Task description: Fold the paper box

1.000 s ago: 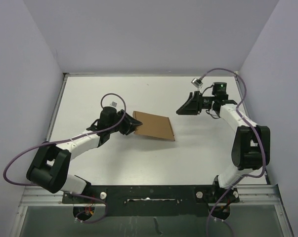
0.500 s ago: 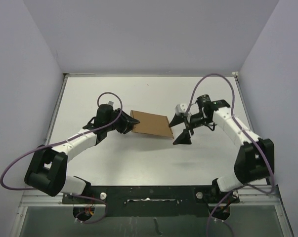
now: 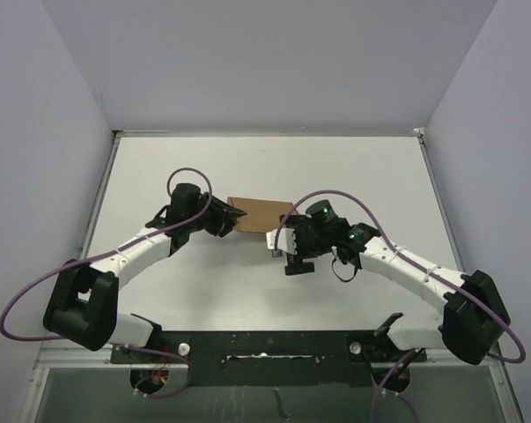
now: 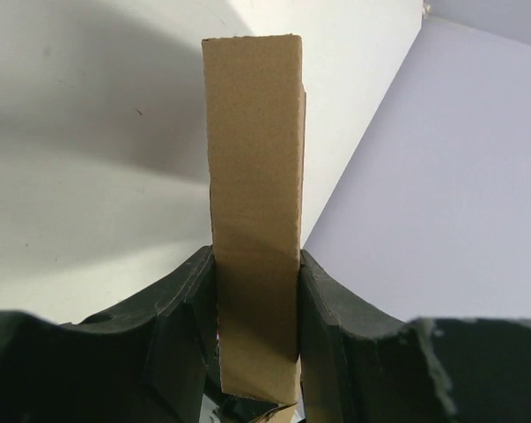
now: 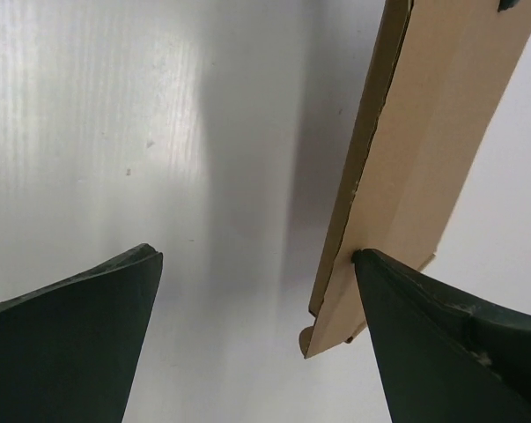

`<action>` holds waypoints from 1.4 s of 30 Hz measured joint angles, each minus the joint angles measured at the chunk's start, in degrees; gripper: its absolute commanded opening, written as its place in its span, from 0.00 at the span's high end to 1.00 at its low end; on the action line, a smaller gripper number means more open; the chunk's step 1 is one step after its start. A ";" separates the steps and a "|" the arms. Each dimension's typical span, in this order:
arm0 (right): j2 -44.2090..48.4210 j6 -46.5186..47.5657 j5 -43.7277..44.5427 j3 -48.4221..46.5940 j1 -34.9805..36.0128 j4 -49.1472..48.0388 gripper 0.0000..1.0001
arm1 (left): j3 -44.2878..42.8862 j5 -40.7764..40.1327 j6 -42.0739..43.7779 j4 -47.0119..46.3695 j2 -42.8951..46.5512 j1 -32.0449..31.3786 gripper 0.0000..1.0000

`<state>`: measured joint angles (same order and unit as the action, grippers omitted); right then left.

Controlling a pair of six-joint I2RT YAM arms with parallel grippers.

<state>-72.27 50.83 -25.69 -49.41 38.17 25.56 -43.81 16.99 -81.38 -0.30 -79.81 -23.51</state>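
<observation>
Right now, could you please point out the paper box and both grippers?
paper box [image 4: 252,132], left wrist view, brown face above the fingers
left gripper [image 4: 256,291], left wrist view, midway between fingertips clamping the box
right gripper [image 5: 256,264], right wrist view, gap between open fingertips

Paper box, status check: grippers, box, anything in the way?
Left gripper shut on brown kraft cardboard box, left end. Right gripper open at box's right end. Nothing visible in the way.

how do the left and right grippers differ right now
The left gripper is clamped on the paper box; the right gripper stands wide open, gripping nothing. The left holds the box's left end; the right sits at its right end. Both are black, two-fingered.
</observation>
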 measured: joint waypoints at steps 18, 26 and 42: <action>-10.64 -1.49 30.34 2.97 8.92 -24.24 0.50 | 0.00 -1.22 -5.49 1.75 0.22 0.26 0.76; -11.21 -1.29 32.59 3.19 9.11 -27.21 0.69 | 0.00 -0.42 -6.54 0.96 0.26 0.31 0.47; -6.69 -20.22 11.54 -3.06 -8.61 -14.99 0.72 | 0.07 -3.28 -0.13 0.55 12.79 0.35 0.12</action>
<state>-78.96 30.61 -14.15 -52.47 29.56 10.57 -43.75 13.72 -81.52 0.25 -67.02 -23.16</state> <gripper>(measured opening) 0.347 0.890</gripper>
